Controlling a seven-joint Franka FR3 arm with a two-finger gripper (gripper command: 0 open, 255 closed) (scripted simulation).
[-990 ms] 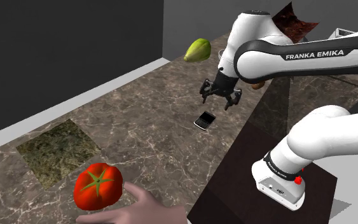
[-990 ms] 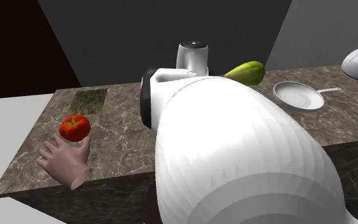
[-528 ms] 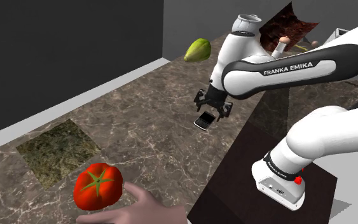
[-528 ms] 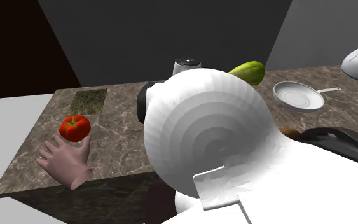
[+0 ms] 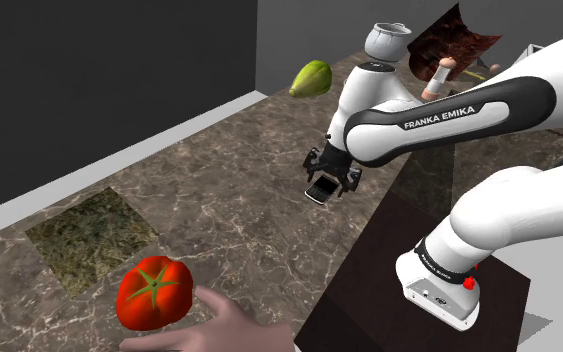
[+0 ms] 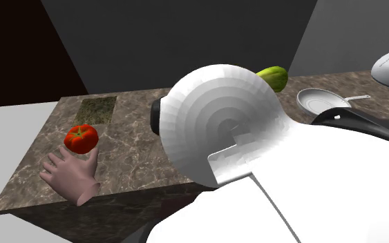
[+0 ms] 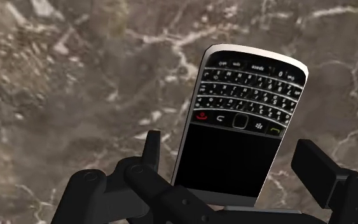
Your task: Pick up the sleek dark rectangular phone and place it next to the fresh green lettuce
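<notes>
The dark phone with a keypad and silver rim lies flat on the brown marble counter. My gripper is open and low over it. One finger stands on each side of the phone's screen end, and neither touches it. In the shoulder view the gripper hangs right over the phone, near the stand's dark edge. The green lettuce rests at the far end of the counter, well beyond the phone. The second exterior view has the lettuce peeking out behind the arm's white bulk.
A red tomato sits on a model hand at the counter's near end, beside a mossy green mat. A grey pot stands far back, and a pan lies near the lettuce. The dark stand borders the counter.
The arm has swung down and towards the shoulder view's left, bringing the open gripper from above and beyond the phone to straddle it. The phone has not moved.
</notes>
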